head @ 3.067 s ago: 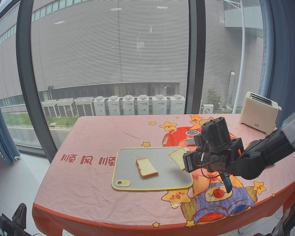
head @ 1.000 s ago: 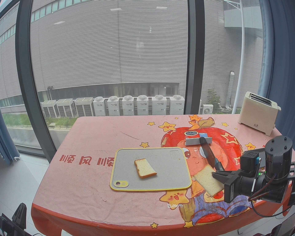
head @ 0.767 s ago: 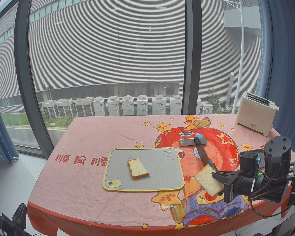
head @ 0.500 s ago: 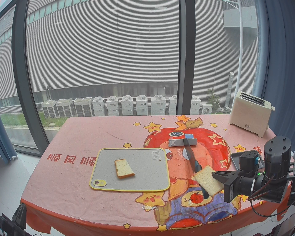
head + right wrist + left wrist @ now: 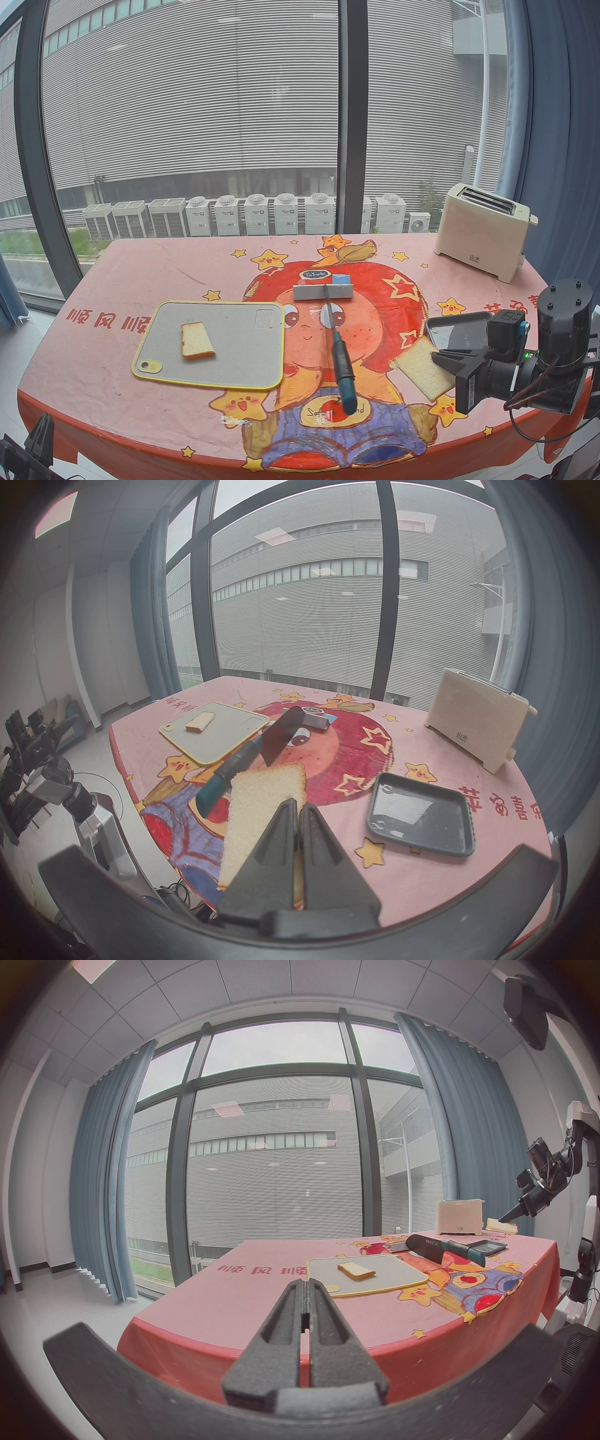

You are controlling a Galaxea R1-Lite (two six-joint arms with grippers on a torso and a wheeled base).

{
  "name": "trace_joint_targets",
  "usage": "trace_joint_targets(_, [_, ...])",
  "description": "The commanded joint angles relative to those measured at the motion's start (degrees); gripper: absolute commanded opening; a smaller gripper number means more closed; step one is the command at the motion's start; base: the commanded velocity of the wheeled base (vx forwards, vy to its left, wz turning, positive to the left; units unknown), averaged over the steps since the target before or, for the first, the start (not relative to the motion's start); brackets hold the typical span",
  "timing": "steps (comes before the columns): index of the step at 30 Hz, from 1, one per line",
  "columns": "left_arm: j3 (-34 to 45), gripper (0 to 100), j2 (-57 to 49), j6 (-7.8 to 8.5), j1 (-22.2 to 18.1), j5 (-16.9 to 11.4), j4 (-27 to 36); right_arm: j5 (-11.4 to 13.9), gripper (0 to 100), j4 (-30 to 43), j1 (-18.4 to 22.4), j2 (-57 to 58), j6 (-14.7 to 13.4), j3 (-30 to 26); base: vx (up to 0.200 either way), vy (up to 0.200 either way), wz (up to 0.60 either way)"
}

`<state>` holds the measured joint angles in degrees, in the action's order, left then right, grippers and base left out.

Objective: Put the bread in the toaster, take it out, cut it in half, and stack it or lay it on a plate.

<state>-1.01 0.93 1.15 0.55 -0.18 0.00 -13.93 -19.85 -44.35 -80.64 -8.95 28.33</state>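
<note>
My right gripper [image 5: 440, 359] is shut on one half slice of bread [image 5: 424, 375], held flat just above the table's front right, beside the dark tray-like plate [image 5: 459, 331]. In the right wrist view the bread [image 5: 262, 811] sticks out past the closed fingers, with the plate [image 5: 425, 820] close by. The other bread half [image 5: 197, 340] lies on the grey cutting board [image 5: 244, 350]. The cream toaster [image 5: 482, 230] stands at the back right. My left gripper [image 5: 305, 1310] is shut and empty, low and well clear of the table.
A knife [image 5: 337, 353] with a teal-tipped handle lies in the middle of the table, its blade reaching to a small grey block [image 5: 323, 291]. The table's front edge curves close to my right arm. A window runs behind the table.
The right gripper took the bread half from the board's right side and carried it to the right, toward the plate. Over the last second the camera has swung to the right.
</note>
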Motion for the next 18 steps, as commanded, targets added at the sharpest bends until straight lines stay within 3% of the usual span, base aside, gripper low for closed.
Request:
trace_joint_targets(1, [0.9, 0, -0.9, 0.0, 0.0, 0.0, 0.0, 0.0, 0, 0.0, 0.1, -0.1, 0.0, 0.0, 0.0, -0.2, 0.0])
trace_joint_targets(7, [0.9, 0, -0.9, 0.0, 0.0, 0.0, 0.0, 0.0, 0, 0.0, 0.2, -0.3, 0.0, 0.1, 0.0, -0.2, 0.0])
trace_joint_targets(18, [0.9, 0, -0.9, 0.0, 0.0, 0.0, 0.0, -1.8, 0, -0.3, 3.7, -3.6, -0.4, 1.5, 0.0, 0.0, 0.0])
